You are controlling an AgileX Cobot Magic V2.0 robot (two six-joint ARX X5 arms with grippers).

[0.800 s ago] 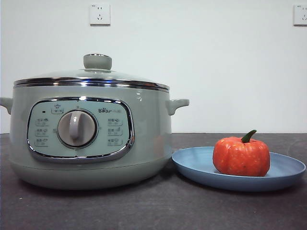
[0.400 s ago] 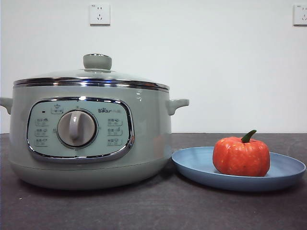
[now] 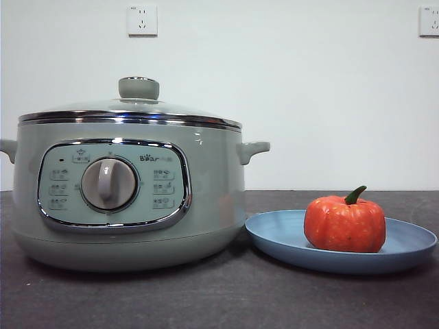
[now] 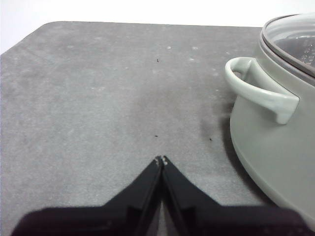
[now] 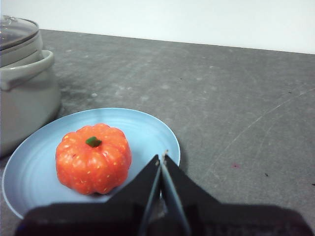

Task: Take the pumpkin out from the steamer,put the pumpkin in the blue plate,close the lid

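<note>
1. Steamer sits on the dark grey tabletop, left of centre in the front view; sage-green body, chrome rim, control panel with grey knob and "Bear" logo facing the camera.
2. Lid is on the steamer, seated level on the rim, pale green lid knob on top. Glass dome also shows in the left wrist view and at the edge of the right wrist view.
3. Blue plate lies flat on the tabletop just beside the steamer on its right in the front view; its rim runs close to the steamer's base, contact cannot be told.
4. Pumpkin stands upright in the blue plate, green stem up and curving; it sits near the middle of the plate. Right wrist view shows the same pumpkin inside the plate.
5. Left gripper: jaws pressed together, holding nothing, above bare tabletop, near the steamer's side handle but apart from it.
6. Right gripper: jaws pressed together, holding nothing, held back on the near side of the plate, short of the pumpkin, not touching it.
7. Neither arm shows in the front view.
8. White wall behind, two wall sockets high up, second one at the corner.
</note>
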